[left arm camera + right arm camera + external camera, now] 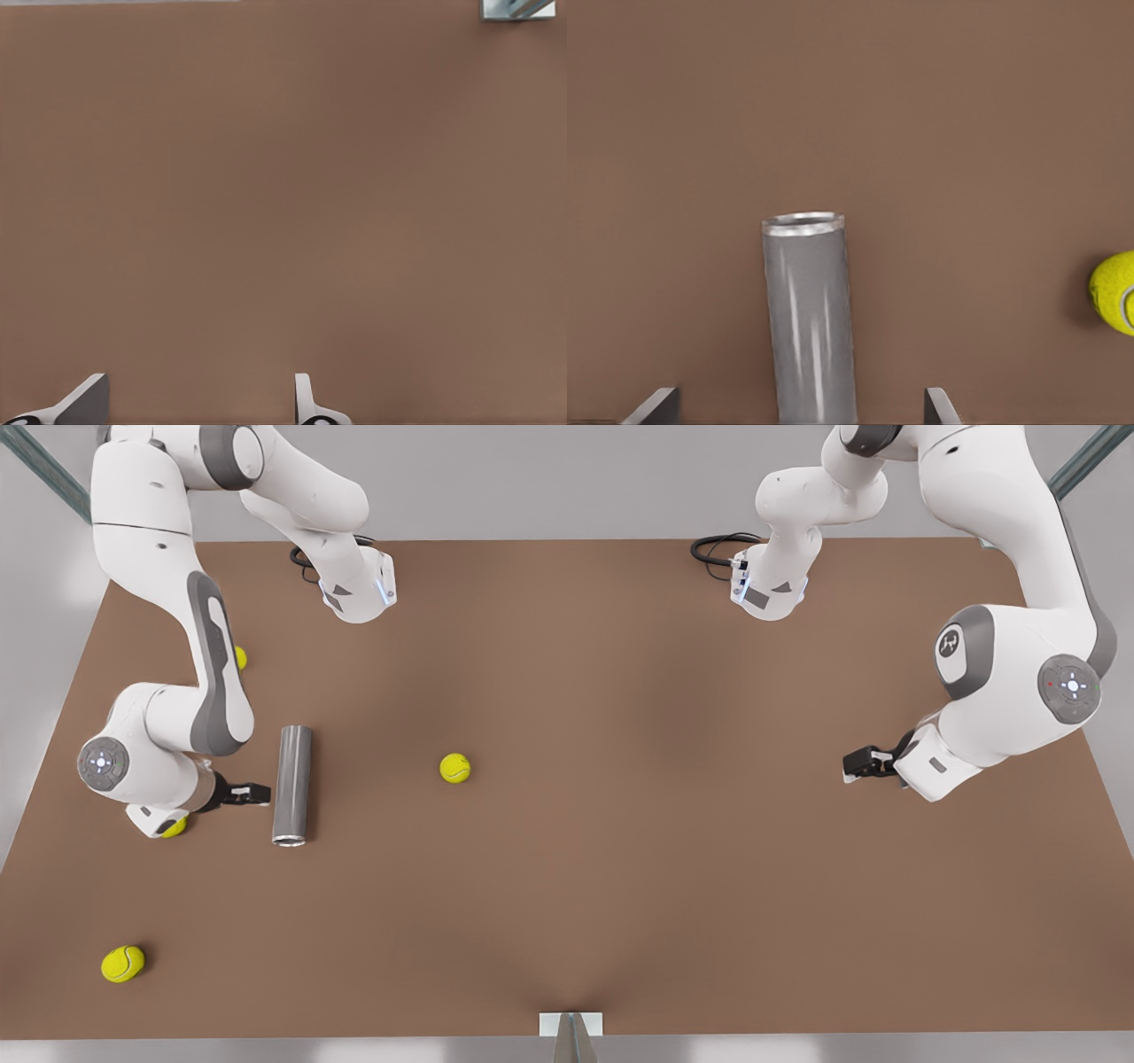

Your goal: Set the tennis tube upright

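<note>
One tennis tube [292,785], a smooth dark grey cylinder with a lighter metallic rim, lies flat on the matte brown table [620,824]. Four fuzzy yellow-green tennis balls sit around the tube: one [454,768] beside it toward mid-table, one [123,963] well apart, two part-hidden behind the arm. The right gripper [257,794] hovers just beside the tube, fingers [656,405] spread, gripping nothing. The left gripper [855,766], far across from the tube, waits with fingers [306,400] parted.
</note>
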Motion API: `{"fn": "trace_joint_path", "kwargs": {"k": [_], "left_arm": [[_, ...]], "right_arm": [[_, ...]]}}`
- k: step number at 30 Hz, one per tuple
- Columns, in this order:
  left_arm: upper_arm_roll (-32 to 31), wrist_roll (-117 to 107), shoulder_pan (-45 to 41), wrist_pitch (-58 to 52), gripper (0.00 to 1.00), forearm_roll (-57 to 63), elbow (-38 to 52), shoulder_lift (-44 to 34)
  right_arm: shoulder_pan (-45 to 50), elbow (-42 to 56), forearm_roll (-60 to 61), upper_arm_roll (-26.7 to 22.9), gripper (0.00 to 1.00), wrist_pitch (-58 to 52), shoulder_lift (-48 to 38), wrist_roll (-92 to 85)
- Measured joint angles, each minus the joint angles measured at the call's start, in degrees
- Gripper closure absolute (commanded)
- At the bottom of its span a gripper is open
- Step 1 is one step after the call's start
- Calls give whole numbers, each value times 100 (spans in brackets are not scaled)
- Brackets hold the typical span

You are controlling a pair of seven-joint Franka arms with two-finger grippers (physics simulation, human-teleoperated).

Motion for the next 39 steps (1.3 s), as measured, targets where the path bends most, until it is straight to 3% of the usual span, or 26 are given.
{"fn": "trace_joint_path", "kwargs": {"k": [3,6,8,13,18,25,36,39], "left_arm": [[0,0,-47,9,0,-3,9,92],[0,0,-48,9,0,-5,18,159],[0,0,-48,90,0,-6,5,194],[-5,0,-45,106,0,-19,0,238],[-18,-18,-48,97,0,-284,0,356],[-17,222,156,-198,0,-2657,82,1104],[-53,238,-93,247,0,-3300,88,1346],[-53,237,-92,249,0,-3306,88,1338]], "right_arm": [[-42,-356,11,17,0,43,-157,14],[-78,-1517,11,88,0,1114,-598,57],[6,-1716,11,132,0,1447,-521,43],[-210,-1720,-6,132,0,1619,-206,-17],[-712,-2089,-24,480,0,2168,-140,-361],[-808,-2189,-84,501,0,2487,53,-553],[-816,-2423,-93,501,0,2902,242,-552],[-816,-2458,-94,501,14,2941,239,-554]]}}
